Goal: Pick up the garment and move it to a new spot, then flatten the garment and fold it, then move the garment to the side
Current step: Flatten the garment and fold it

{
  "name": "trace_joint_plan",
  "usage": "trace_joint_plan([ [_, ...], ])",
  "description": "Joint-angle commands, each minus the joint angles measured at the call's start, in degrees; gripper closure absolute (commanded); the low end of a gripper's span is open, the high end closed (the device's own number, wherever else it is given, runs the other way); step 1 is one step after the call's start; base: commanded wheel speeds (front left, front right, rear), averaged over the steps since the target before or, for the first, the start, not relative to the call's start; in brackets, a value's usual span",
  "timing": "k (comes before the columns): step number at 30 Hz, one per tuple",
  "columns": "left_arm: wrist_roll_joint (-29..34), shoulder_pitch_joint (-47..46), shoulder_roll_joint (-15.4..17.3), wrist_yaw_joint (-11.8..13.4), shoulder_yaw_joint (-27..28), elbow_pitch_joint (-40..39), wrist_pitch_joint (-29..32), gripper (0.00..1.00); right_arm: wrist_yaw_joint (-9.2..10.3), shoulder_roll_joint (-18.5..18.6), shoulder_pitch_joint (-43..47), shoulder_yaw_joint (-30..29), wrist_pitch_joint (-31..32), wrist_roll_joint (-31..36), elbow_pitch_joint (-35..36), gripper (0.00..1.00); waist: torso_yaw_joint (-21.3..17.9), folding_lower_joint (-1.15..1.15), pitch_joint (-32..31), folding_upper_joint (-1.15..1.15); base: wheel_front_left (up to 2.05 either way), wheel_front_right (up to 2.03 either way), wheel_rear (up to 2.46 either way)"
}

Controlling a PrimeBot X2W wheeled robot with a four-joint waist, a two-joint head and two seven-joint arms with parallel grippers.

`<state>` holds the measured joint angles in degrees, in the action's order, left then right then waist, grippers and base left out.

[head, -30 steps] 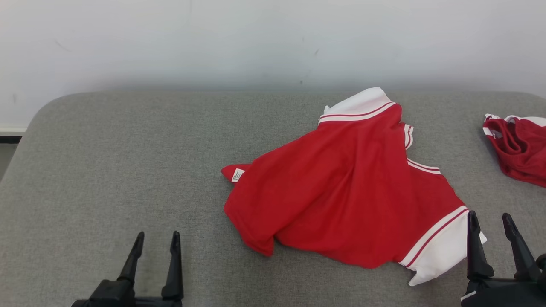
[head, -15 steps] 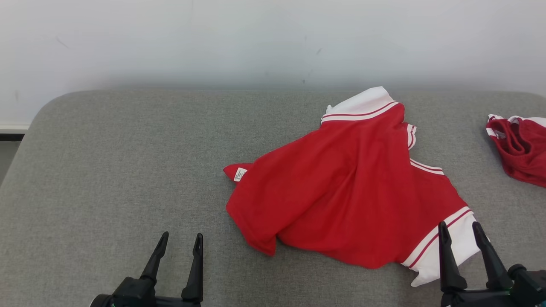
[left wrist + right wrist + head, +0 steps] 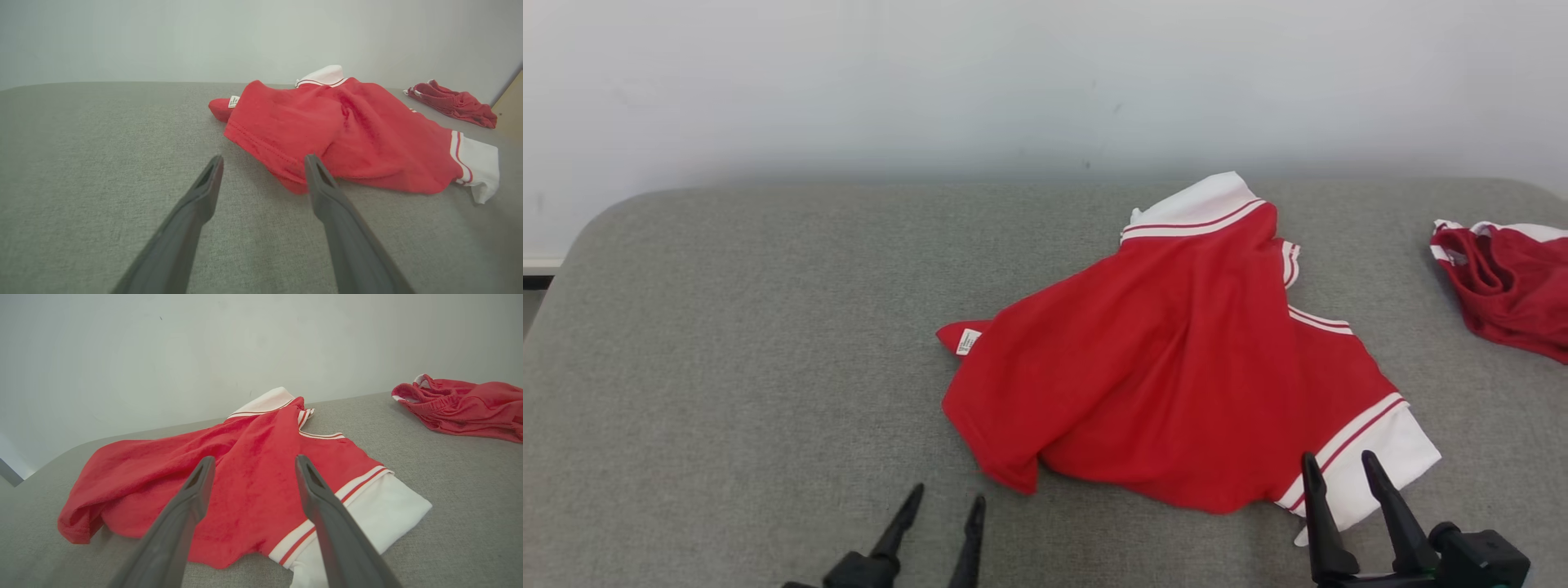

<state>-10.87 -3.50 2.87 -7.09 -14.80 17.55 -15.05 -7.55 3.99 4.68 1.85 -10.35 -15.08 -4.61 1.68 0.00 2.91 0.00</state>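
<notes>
Crumpled red garment (image 3: 1176, 367), right of centre on the grey table (image 3: 727, 367): soft, light and limp, likely to sag and bunch when lifted. Best taken at the near hem corner (image 3: 1013, 478) and the white sleeve cuff (image 3: 1380, 453). Left gripper (image 3: 950, 492) and right gripper (image 3: 1338, 456) both spread wide and empty at its near edge. Second red garment (image 3: 1511, 286) far right, well apart

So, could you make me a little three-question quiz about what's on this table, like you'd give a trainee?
1. True or false: the left claw is gripping the red shirt.
2. Where does the darker red garment lie? A) on top of the shirt B) apart from it, on the robot's right C) under the left claw
3. Which claw is nearer the shirt's white cuff?
Key: 1 false, it is open and empty. 2 B. 3 the right claw.
</notes>
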Motion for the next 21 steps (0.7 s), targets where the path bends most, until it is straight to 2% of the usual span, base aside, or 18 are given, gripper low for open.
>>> trace_joint_plan([
  [1,-0.9,-0.8,0.0,-0.2,-1.4,1.5,-0.2,0.0,0.15,-0.2,-0.6,0.6,-0.5,-0.3,-0.5,0.0,-1.0,0.0,0.0,0.0,0.0,0.0,0.0],
  [7,-2.8,-4.0,0.1,-0.3,-6.3,8.4,-0.2,0.0,0.15,-0.2,-2.4,3.5,-1.5,-1.0,-2.5,0.0,-4.0,0.0,1.1,0.0,0.0,0.0,0.0],
  [19,-7.3,-11.6,0.0,-0.4,-9.1,16.5,-0.2,0.0,0.15,-0.3,-5.2,5.9,-3.3,-1.7,-5.7,0.0,-5.7,0.0,2.9,0.0,0.0,0.0,0.0],
  [20,-8.3,-12.4,0.1,-0.3,-9.0,17.1,-0.2,0.53,0.15,-0.3,-5.4,6.0,-3.3,-1.8,-5.9,0.0,-5.6,0.0,3.0,0.0,0.0,0.0,0.0],
  [21,-8.8,-13.2,0.1,-0.3,-9.1,17.6,-0.2,0.76,0.15,-0.2,-5.6,6.1,-3.4,-1.8,-6.1,0.0,-5.5,0.0,3.1,0.0,0.0,0.0,0.0],
])
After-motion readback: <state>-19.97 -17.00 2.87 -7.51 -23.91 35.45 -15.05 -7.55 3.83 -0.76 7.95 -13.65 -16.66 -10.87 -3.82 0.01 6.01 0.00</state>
